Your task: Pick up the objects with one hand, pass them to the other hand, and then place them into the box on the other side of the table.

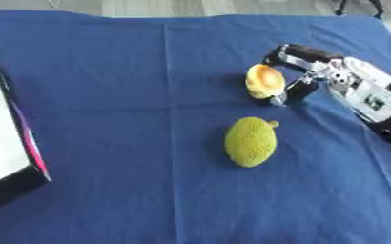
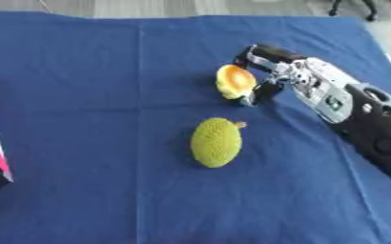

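Note:
A small yellow and orange object (image 1: 264, 80) sits on the blue cloth right of centre, and my right hand (image 1: 303, 66) has its fingers and thumb curled round it from the right. Nearer to me lies a bumpy yellow-green fruit (image 1: 251, 141) with a short stalk, apart from the hand. My right arm (image 2: 349, 109) comes in from the right edge. At the left edge stands the box (image 1: 7, 143), white inside with a black and pink rim. My left hand shows in neither view.
The blue cloth (image 1: 132, 95) covers the whole table. Bare floor shows beyond the far edge. Nothing else stands between the fruit and the box.

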`<state>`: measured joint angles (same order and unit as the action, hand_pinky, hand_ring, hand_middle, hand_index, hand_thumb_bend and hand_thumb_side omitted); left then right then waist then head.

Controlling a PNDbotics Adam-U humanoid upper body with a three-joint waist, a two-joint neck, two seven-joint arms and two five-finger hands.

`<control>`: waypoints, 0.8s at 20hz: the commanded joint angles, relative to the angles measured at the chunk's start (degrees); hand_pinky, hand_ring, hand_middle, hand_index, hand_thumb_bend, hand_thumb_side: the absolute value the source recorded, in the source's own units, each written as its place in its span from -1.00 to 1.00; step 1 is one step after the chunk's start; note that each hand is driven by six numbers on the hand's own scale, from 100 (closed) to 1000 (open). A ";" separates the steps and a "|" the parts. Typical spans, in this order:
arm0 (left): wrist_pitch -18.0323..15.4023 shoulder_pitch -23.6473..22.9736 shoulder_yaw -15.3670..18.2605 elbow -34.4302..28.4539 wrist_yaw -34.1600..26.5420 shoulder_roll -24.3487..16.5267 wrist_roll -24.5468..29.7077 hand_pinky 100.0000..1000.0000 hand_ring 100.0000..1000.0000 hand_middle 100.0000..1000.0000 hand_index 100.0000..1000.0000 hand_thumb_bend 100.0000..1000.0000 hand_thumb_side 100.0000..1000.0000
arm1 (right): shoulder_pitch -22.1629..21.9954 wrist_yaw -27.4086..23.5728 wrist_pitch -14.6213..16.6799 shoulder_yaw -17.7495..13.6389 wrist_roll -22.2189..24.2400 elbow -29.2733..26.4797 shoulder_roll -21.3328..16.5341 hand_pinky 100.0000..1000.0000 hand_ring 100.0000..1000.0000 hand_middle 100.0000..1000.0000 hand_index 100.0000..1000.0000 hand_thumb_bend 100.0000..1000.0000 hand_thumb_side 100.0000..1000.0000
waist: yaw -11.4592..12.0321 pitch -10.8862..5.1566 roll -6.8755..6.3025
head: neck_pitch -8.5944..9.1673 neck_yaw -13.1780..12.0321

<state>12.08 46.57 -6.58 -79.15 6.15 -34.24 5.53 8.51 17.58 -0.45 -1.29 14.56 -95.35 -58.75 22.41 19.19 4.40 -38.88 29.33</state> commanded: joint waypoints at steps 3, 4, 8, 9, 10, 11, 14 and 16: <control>-0.24 0.32 0.08 0.02 0.53 -2.09 0.39 0.82 0.71 0.56 0.36 -1.00 0.23 | -0.16 -1.88 -0.76 -1.07 -1.94 -2.14 -2.66 0.60 0.44 0.04 0.18 -0.38 -1.00 | -0.47 -2.69 -0.22 | -0.62 -0.24; -0.28 0.27 0.06 0.05 0.58 -2.11 0.41 0.82 0.71 0.56 0.36 -1.00 0.22 | -0.27 -2.04 -0.89 -1.11 -2.25 -2.41 -2.76 0.60 0.44 0.04 0.19 -0.38 -1.00 | -0.59 -2.82 -0.23 | -0.75 -0.29; -0.43 0.04 -0.15 0.13 0.69 -2.20 0.52 0.82 0.71 0.56 0.36 -1.00 0.22 | -0.75 -2.57 -1.48 -1.26 -3.14 -3.70 -3.11 0.59 0.44 0.04 0.17 -0.42 -1.00 | -1.15 -3.46 -0.28 | -1.24 -0.71; -0.46 -0.02 -0.20 0.14 0.71 -2.23 0.53 0.82 0.71 0.56 0.36 -1.00 0.22 | -0.83 -2.93 -1.69 -1.31 -3.46 -4.05 -3.17 0.59 0.43 0.03 0.16 -0.46 -1.00 | -1.27 -3.65 -0.31 | -1.31 -0.83; -0.49 -0.08 -0.24 0.15 0.73 -2.26 0.53 0.82 0.71 0.56 0.36 -1.00 0.22 | -0.90 -3.45 -1.92 -1.35 -3.83 -4.42 -3.28 0.58 0.43 0.02 0.16 -0.47 -1.00 | -1.40 -3.85 -0.36 | -1.38 -0.95; -0.53 -0.13 -0.26 0.17 0.73 -2.30 0.51 0.82 0.71 0.56 0.36 -1.00 0.21 | -0.97 -4.04 -2.13 -1.39 -4.22 -4.86 -3.41 0.58 0.42 0.01 0.14 -0.50 -1.00 | -1.54 -4.07 -0.43 | -1.49 -1.10; -0.72 -0.36 -0.27 0.18 0.70 -2.44 0.34 0.82 0.71 0.56 0.36 -1.00 0.20 | -1.25 -6.11 -2.74 -1.40 -5.51 -6.90 -3.82 0.56 0.42 -0.01 0.13 -0.55 -1.00 | -2.01 -4.79 -0.74 | -1.83 -1.74; -0.86 -0.61 -0.31 0.23 0.66 -2.44 0.20 0.82 0.71 0.56 0.36 -1.00 0.18 | -1.30 -7.72 -3.36 -1.15 -6.12 -8.53 -3.93 0.56 0.42 -0.03 0.12 -0.61 -1.00 | -2.37 -5.47 -1.11 | -2.19 -2.30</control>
<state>11.51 45.27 -7.28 -78.49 6.64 -34.43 5.88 6.99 10.90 -3.54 -1.65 9.07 -102.21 -59.89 20.01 15.72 4.32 -40.81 27.39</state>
